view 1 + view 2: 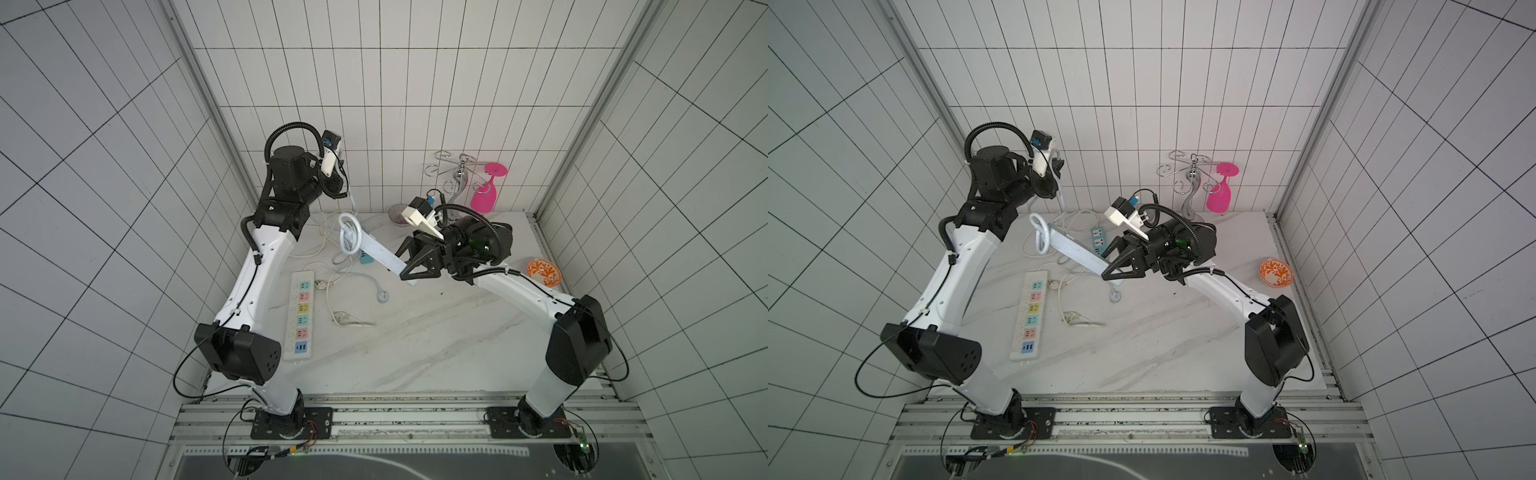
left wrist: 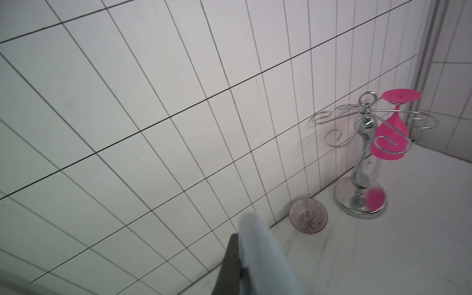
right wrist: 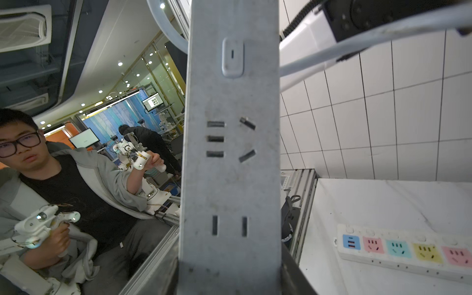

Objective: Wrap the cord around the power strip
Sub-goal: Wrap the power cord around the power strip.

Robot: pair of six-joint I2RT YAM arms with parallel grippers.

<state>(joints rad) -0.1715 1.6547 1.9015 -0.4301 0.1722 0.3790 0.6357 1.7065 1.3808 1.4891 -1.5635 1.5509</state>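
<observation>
The pale grey-blue power strip point(image 1: 384, 259) hangs slanted above the table, and my right gripper point(image 1: 401, 266) is shut on its near end. In the right wrist view the power strip point(image 3: 229, 153) fills the middle, sockets facing the camera. The cord point(image 1: 348, 237) is looped round the strip's far end and rises to my left gripper point(image 1: 341, 168), which is shut on it high up by the back wall. The left wrist view shows the cord point(image 2: 260, 255) blurred against a dark finger point(image 2: 229, 265). A pale plug point(image 1: 381, 296) lies on the table.
A long white strip with coloured sockets point(image 1: 301, 318) lies at the left of the table. A short turquoise strip point(image 1: 1097, 241) and cream cables point(image 1: 332, 299) lie under the raised one. At the back stand a chrome glass rack point(image 1: 457, 174) with a pink glass point(image 1: 485, 195) and a small ribbed bowl point(image 2: 307, 215). An orange bowl point(image 1: 543, 272) sits at the right edge.
</observation>
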